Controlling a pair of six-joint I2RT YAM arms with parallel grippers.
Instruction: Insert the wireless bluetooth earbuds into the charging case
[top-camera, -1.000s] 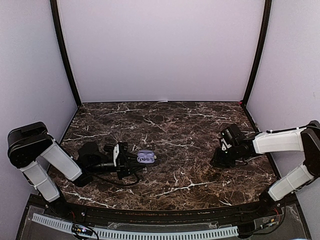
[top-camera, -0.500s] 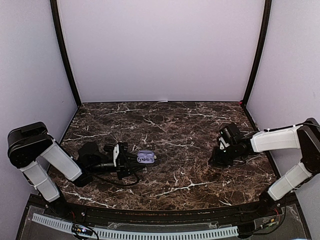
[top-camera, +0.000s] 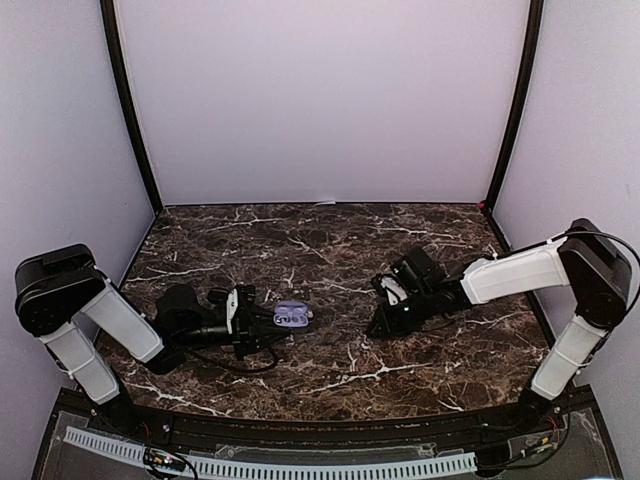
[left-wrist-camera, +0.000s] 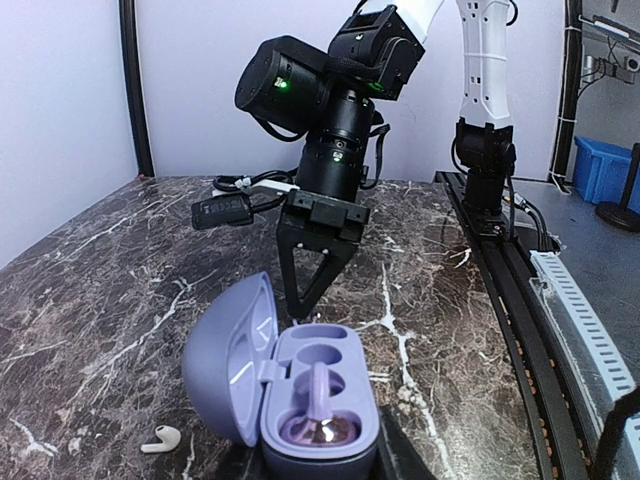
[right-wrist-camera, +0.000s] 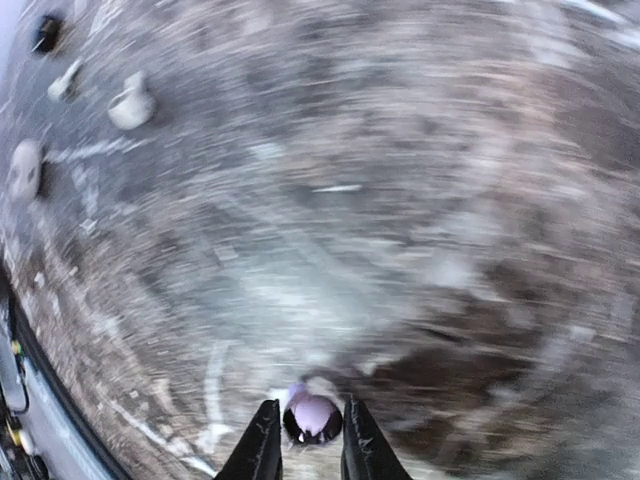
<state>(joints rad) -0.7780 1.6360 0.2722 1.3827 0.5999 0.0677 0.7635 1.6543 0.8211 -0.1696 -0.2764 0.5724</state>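
The purple charging case (left-wrist-camera: 300, 385) is held open above the marble table, lid (left-wrist-camera: 225, 355) swung to the left. One purple earbud (left-wrist-camera: 318, 425) sits in a pocket and the other pocket is empty. My left gripper (top-camera: 268, 322) is shut on the case (top-camera: 292, 316). My right gripper (right-wrist-camera: 312, 445) is shut on a small purple earbud (right-wrist-camera: 312, 413) above the blurred tabletop. In the left wrist view the right gripper (left-wrist-camera: 303, 300) points down just behind the case. From above, the right gripper (top-camera: 378, 328) is to the right of the case.
A white earbud (left-wrist-camera: 160, 438) lies on the table left of the case. Several loose earbuds (right-wrist-camera: 130, 103) lie at the upper left of the right wrist view. Purple walls close in the table (top-camera: 330, 250) on three sides.
My right arm has swung left across the table toward the case, carrying the purple earbud, and its jaws closed a little. The left arm and the case have not moved.
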